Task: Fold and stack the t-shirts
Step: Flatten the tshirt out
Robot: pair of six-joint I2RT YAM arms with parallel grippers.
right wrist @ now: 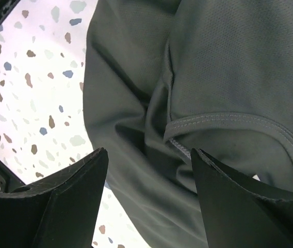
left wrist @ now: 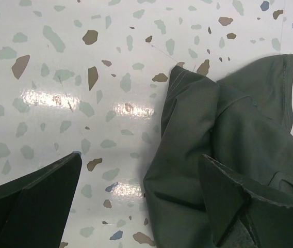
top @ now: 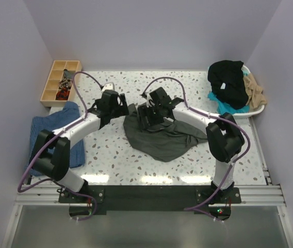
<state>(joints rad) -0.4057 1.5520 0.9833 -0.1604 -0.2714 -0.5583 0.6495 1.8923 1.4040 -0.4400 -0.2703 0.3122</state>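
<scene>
A dark charcoal-grey t-shirt (top: 162, 138) lies crumpled in the middle of the table. My left gripper (top: 126, 110) is at its left edge and open. In the left wrist view the grey t-shirt (left wrist: 224, 129) reaches in between the fingers, and the right finger (left wrist: 239, 206) hangs over the cloth. My right gripper (top: 147, 120) is over the shirt's upper part. Its jaws are open in the right wrist view, and a fold of the grey t-shirt (right wrist: 136, 103) with a stitched hem (right wrist: 229, 123) sits between them. Black, tan and teal t-shirts (top: 230, 82) are heaped at the back right.
The heap sits in a white basket (top: 257, 109) at the table's right edge. A folded blue cloth (top: 59, 129) lies at the left edge. A wooden compartment tray (top: 59, 78) with small parts stands at the back left. Purple cables arch over both arms.
</scene>
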